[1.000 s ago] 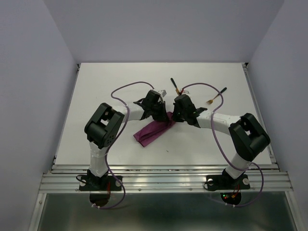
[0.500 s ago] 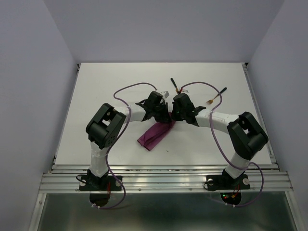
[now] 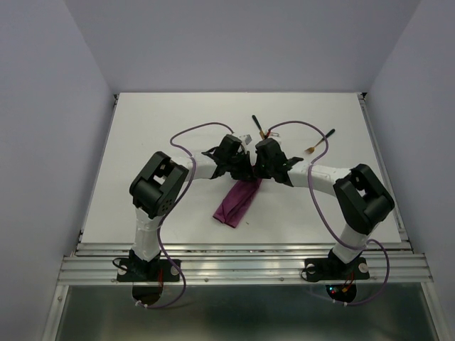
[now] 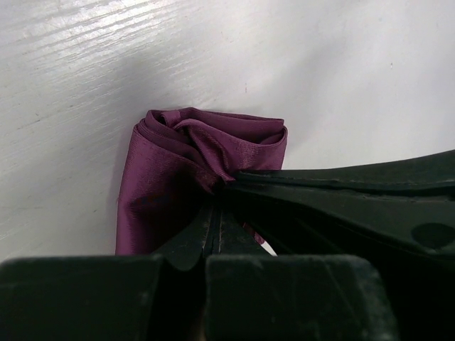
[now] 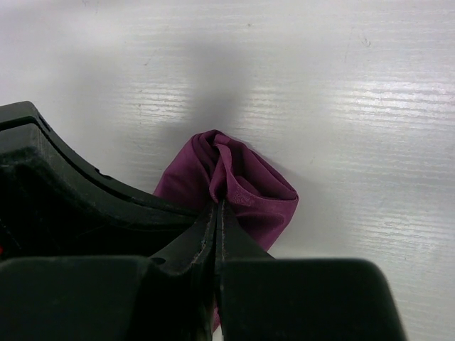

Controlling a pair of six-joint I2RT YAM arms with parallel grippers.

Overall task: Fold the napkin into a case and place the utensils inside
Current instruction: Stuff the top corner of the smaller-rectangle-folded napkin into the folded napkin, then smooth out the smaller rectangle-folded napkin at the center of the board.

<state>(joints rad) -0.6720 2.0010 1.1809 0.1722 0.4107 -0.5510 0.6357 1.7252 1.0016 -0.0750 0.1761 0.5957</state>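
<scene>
The magenta-purple napkin (image 3: pixel 238 202) is folded into a narrow strip that hangs from both grippers down to the table. My left gripper (image 3: pixel 240 168) is shut on its upper end, and the cloth bunches at the fingertips in the left wrist view (image 4: pixel 206 153). My right gripper (image 3: pixel 257 170) is shut on the same end right beside it, pinching a fold in the right wrist view (image 5: pixel 238 186). Two black-handled utensils lie behind on the table: one (image 3: pixel 257 126) just past the grippers, the other (image 3: pixel 321 141) to the right with a gold end.
The white table (image 3: pixel 156 128) has raised side rails. Purple cables loop over both arms. The right arm's fingers (image 4: pixel 370 192) cross the left wrist view.
Both grippers have stayed close together. The napkin's lower end has swung to the right and nearer, so the strip now hangs steeper.
</scene>
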